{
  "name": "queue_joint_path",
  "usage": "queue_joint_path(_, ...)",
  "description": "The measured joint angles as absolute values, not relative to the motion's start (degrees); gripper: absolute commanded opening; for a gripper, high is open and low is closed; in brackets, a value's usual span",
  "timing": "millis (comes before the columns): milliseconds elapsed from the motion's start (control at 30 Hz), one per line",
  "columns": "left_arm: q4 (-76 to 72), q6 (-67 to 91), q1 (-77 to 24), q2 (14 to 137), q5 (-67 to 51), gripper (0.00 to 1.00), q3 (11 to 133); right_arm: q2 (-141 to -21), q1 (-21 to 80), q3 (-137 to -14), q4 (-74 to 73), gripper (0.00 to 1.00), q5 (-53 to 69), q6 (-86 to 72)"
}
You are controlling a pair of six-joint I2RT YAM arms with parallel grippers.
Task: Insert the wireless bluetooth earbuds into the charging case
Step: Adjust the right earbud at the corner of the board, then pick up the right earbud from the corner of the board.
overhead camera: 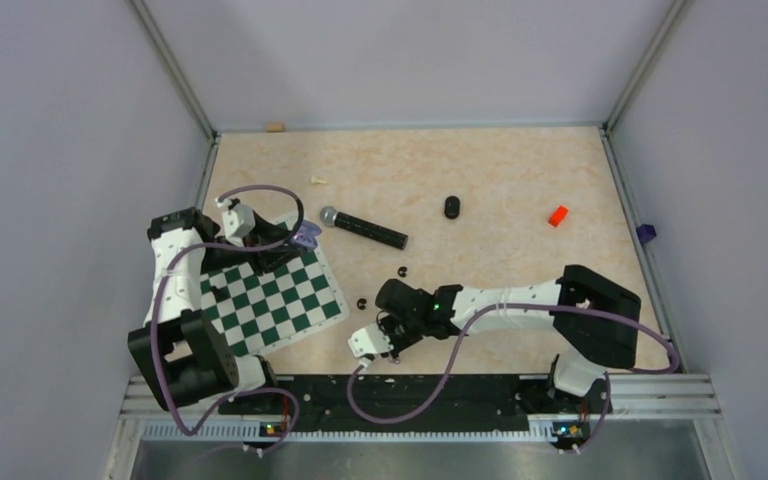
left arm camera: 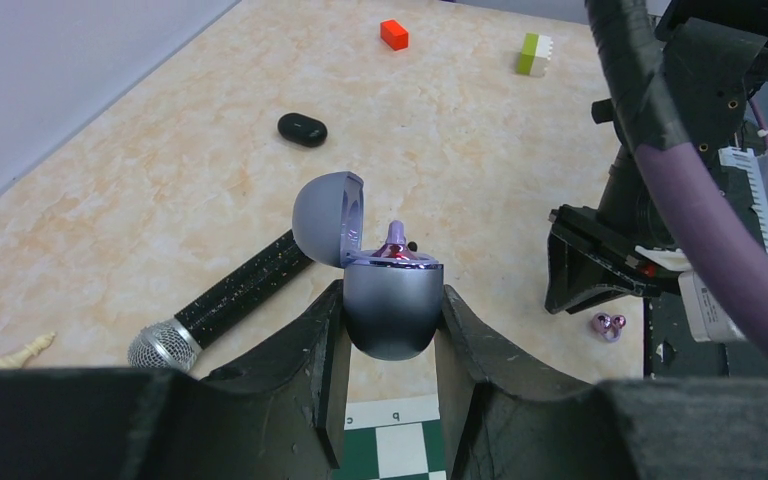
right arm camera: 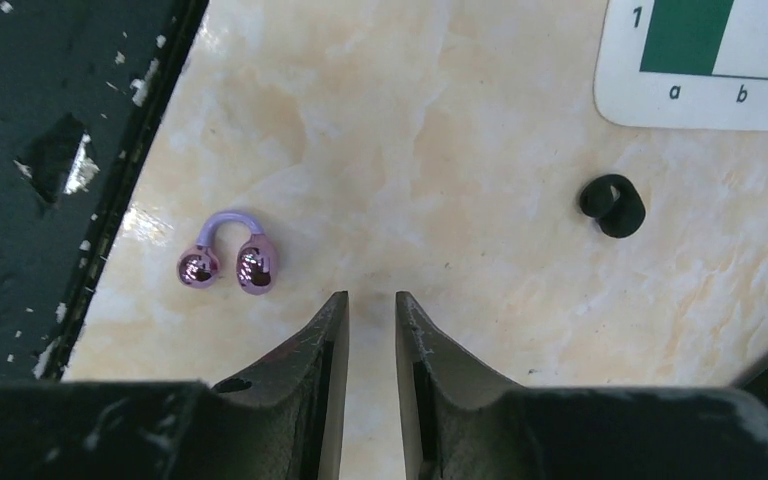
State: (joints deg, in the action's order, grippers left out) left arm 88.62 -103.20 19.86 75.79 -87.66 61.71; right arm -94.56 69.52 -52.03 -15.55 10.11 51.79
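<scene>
My left gripper is shut on the grey charging case and holds it above the table by the chessboard's far corner. The case's lid stands open, and one pale purple earbud sticks up from it. A second purple earbud lies on the table, just up and left of my right gripper. That gripper's jaws stand a narrow gap apart with nothing between them. A black earbud lies to the right near the board's corner. Another black earbud lies farther out.
A microphone lies beyond the green chessboard. A closed black case, a red block and a cream chess piece sit farther back. The black base rail borders the purple earbud on the table.
</scene>
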Motion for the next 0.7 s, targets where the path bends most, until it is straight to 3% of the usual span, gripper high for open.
queue_joint_path(333, 88.64, -103.46, 19.22, 75.53, -87.66, 0.0, 61.71, -94.04, 70.15, -57.82, -20.45, 0.25, 15.22, 46.89)
queue_joint_path(700, 88.64, -103.55, 18.63, 75.53, -87.66, 0.0, 61.71, -98.5, 75.37, -58.3, -26.13, 0.24, 11.86, 46.85)
